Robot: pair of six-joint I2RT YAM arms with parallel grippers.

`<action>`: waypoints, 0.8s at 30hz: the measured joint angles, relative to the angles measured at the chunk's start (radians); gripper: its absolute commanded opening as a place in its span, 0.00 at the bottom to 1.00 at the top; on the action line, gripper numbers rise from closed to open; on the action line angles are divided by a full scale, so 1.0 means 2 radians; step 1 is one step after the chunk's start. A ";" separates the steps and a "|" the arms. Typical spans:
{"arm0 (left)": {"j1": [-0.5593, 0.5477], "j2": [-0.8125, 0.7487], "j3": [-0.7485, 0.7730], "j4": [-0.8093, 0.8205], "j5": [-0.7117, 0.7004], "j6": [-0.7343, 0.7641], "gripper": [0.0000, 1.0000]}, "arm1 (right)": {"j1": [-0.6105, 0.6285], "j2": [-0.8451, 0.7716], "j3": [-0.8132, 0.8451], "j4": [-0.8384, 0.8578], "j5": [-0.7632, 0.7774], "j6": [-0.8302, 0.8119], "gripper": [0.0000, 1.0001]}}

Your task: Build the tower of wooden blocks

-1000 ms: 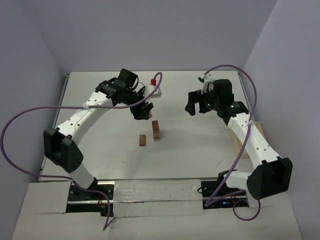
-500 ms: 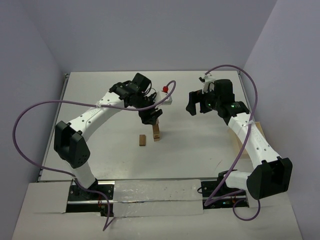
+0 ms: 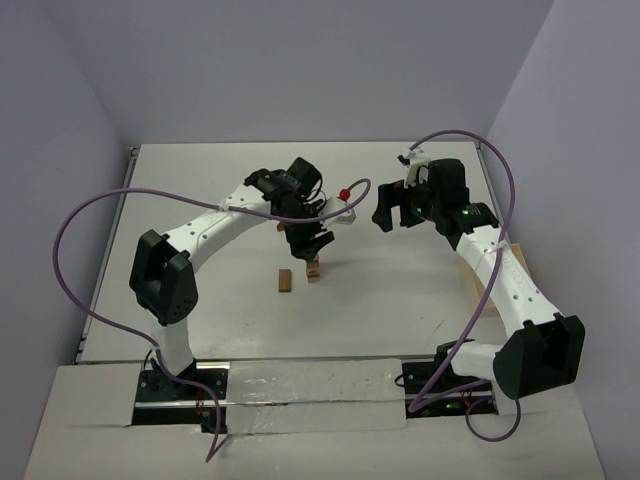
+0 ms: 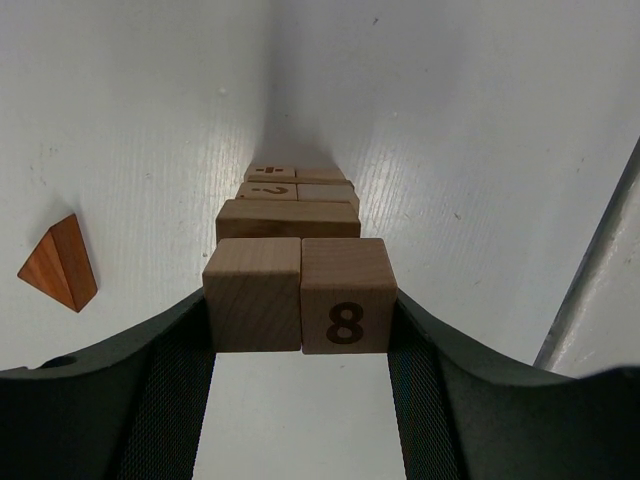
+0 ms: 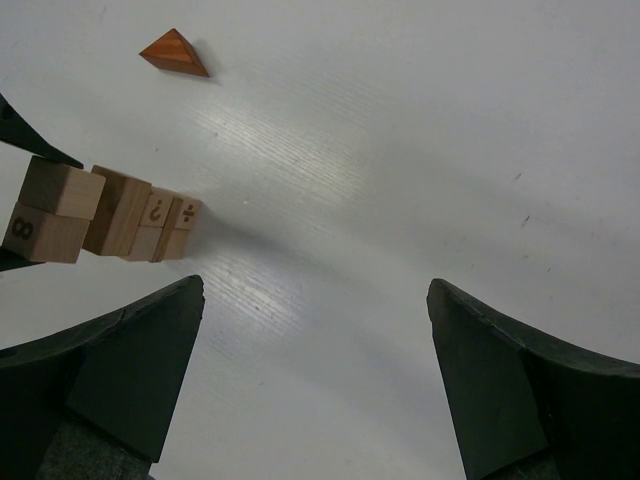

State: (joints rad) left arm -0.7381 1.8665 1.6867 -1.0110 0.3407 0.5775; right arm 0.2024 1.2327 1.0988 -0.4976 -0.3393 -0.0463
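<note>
The wood block tower [image 3: 314,269] stands mid-table: two stacked pairs of small cubes, one cube marked "÷" and one "?" [image 4: 272,189], with a flat brick [image 4: 288,218] on them. My left gripper [image 3: 312,243] is shut on two tan cubes side by side, one plain [image 4: 252,294] and one marked "8" [image 4: 346,296], and holds them right on top of the brick. The right wrist view shows the tower [image 5: 140,220] at its left edge, with the two held cubes [image 5: 48,212] against the brick. My right gripper [image 3: 390,212] hangs open and empty to the tower's right.
A reddish-brown triangular block [image 3: 285,280] lies on the table behind and left of the tower, and shows in both wrist views [image 4: 60,262] [image 5: 175,52]. A pale wooden tray edge [image 3: 482,292] shows behind my right arm at the table's right side.
My left arm has swung right and down, bringing the two held cubes from left of the tower onto its top. The right arm has not moved.
</note>
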 measured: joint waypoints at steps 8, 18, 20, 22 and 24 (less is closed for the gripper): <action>0.000 0.010 0.003 -0.001 -0.018 -0.008 0.11 | 0.000 0.000 0.000 -0.002 0.000 0.000 1.00; 0.000 0.023 0.018 -0.005 -0.025 -0.008 0.16 | 0.000 0.000 0.000 -0.002 -0.001 0.000 1.00; 0.000 0.023 0.024 -0.007 -0.025 -0.008 0.16 | 0.000 0.000 0.000 -0.002 -0.001 0.000 1.00; 0.000 0.024 0.030 -0.012 -0.025 -0.008 0.16 | 0.000 0.000 0.000 -0.002 -0.001 0.000 1.00; -0.001 0.024 0.037 -0.019 -0.026 -0.007 0.16 | 0.000 0.000 0.000 -0.002 -0.001 0.000 1.00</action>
State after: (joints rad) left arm -0.7406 1.9155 1.7598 -1.0482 0.2893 0.5640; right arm 0.2018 1.2327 1.0988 -0.5018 -0.3422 -0.0463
